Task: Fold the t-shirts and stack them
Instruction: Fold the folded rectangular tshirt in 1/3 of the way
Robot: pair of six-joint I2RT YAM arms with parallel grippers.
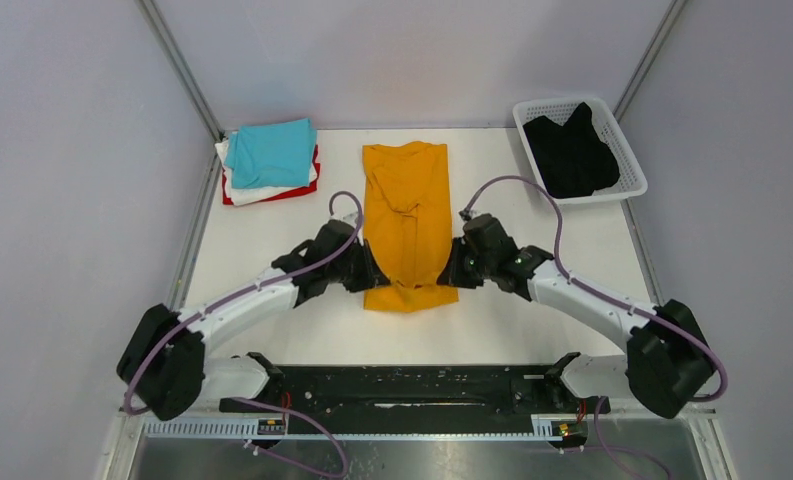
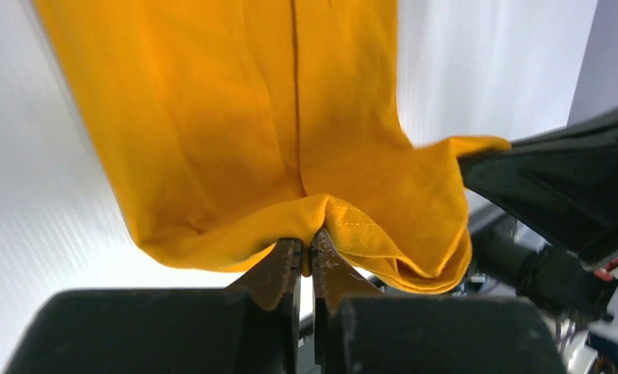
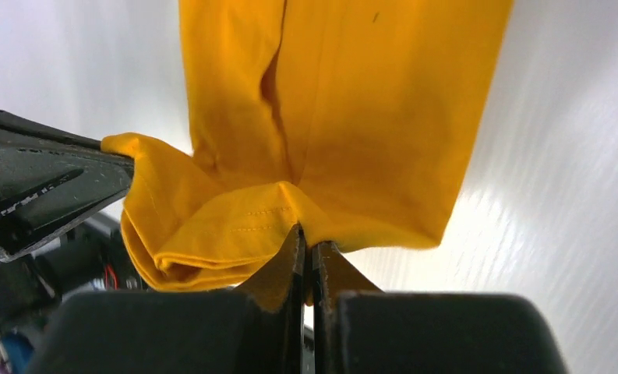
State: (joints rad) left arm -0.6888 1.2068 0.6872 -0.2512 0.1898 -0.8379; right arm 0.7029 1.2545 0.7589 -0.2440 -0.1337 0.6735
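Note:
An orange-yellow t-shirt (image 1: 409,215), folded into a long narrow strip, lies in the middle of the table. My left gripper (image 1: 374,272) is shut on its near left edge (image 2: 235,140). My right gripper (image 1: 450,270) is shut on its near right edge (image 3: 352,117). Both hold the hem end a little off the table, and it sags between them. A stack of folded shirts at the back left has turquoise (image 1: 270,152) on top, white (image 1: 257,190) under it and red (image 1: 308,186) at the bottom. A black t-shirt (image 1: 570,152) lies crumpled in the basket.
A white plastic lattice basket (image 1: 627,160) stands at the back right. Grey walls and metal posts close in the table on three sides. The arm bases and a black rail (image 1: 412,385) run along the near edge.

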